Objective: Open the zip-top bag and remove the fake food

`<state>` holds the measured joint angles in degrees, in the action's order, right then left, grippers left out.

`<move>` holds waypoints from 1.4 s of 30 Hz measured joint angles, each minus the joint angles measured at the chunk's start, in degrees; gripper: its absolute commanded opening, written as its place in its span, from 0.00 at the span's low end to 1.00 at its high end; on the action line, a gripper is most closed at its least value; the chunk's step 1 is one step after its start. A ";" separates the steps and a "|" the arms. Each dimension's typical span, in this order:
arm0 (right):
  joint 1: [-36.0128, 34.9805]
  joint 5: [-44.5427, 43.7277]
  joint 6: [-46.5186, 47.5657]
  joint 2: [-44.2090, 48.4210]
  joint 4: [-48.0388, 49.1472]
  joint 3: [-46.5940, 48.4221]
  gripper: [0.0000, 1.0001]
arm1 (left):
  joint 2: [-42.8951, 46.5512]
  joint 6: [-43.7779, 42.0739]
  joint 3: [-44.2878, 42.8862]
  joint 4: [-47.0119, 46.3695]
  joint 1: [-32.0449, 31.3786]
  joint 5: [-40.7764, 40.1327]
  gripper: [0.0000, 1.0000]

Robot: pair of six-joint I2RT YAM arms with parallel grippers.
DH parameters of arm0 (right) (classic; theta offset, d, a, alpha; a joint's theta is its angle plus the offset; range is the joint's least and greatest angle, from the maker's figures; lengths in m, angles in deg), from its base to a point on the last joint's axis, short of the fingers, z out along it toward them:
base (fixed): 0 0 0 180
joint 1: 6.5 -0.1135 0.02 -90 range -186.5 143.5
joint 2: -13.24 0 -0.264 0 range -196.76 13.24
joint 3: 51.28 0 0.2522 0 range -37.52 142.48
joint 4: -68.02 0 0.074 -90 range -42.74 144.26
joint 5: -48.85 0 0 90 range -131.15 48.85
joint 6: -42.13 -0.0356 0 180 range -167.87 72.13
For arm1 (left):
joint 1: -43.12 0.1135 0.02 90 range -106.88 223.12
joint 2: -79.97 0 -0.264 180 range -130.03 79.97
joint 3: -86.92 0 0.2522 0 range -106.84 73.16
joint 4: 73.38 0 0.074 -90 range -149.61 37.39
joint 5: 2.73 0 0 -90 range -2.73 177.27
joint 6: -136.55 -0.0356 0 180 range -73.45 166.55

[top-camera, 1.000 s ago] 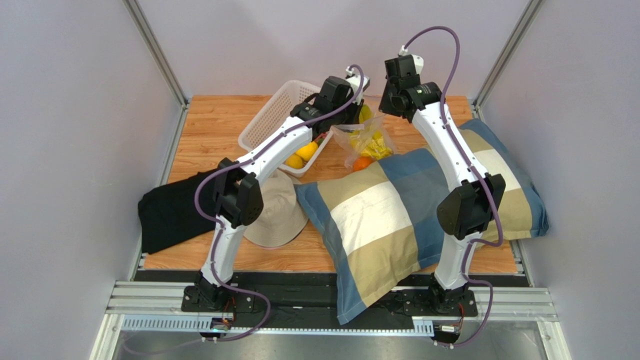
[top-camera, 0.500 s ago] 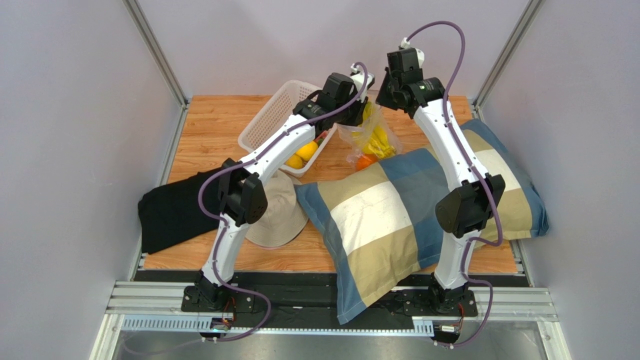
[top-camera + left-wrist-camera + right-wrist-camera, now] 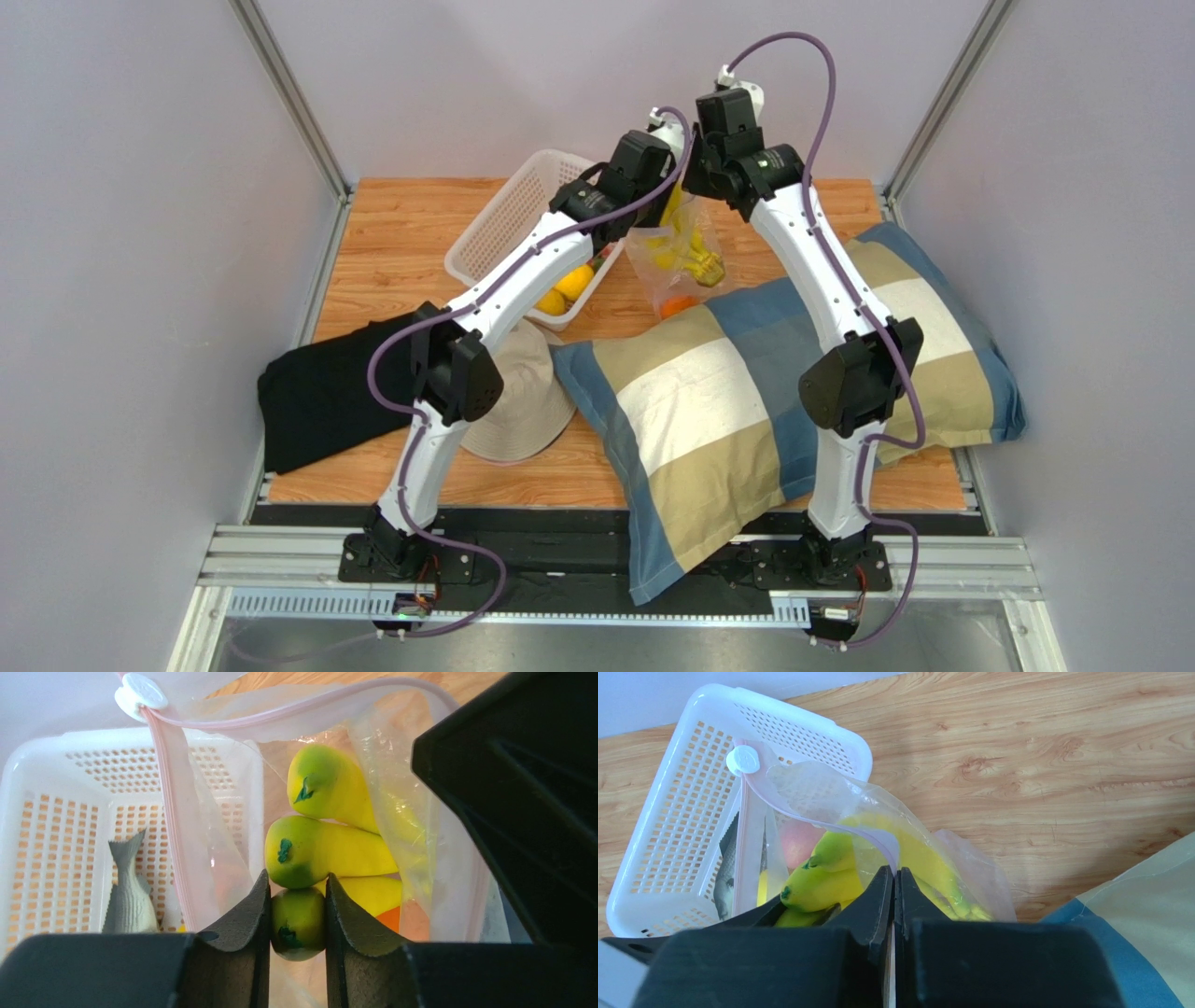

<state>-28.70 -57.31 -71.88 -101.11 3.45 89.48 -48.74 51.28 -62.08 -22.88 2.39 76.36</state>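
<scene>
Beside the basket (image 3: 675, 812), right gripper (image 3: 894, 878) pinches the bag (image 3: 815, 787) rim; left gripper (image 3: 298, 906) clamps the banana bunch (image 3: 330, 850) by one tip. Thin hold, it could slip!

The clear zip-top bag (image 3: 976, 875) gaped open, its pink zip strip parted. Inside lay a yellow banana bunch (image 3: 326, 850) and an orange (image 3: 390, 920).

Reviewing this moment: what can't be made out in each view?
Top view: the fingertips of the left hand and right hand, hidden by their own wrists; part of the basket, under the left arm.
Left wrist view: most of the orange, behind the banana bunch.
Right wrist view: most of the grey fish, behind the zip-top bag's zip strip.
</scene>
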 measured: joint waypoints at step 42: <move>7.45 3.78 -1.29 6.64 2.34 -17.90 0.00 | 8.28 2.45 -0.02 -6.64 8.48 -15.63 0.00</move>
<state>-21.24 -53.53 -73.17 -94.46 5.79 71.58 -40.45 53.73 -62.10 -29.53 10.87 60.73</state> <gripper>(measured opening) 0.009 0.304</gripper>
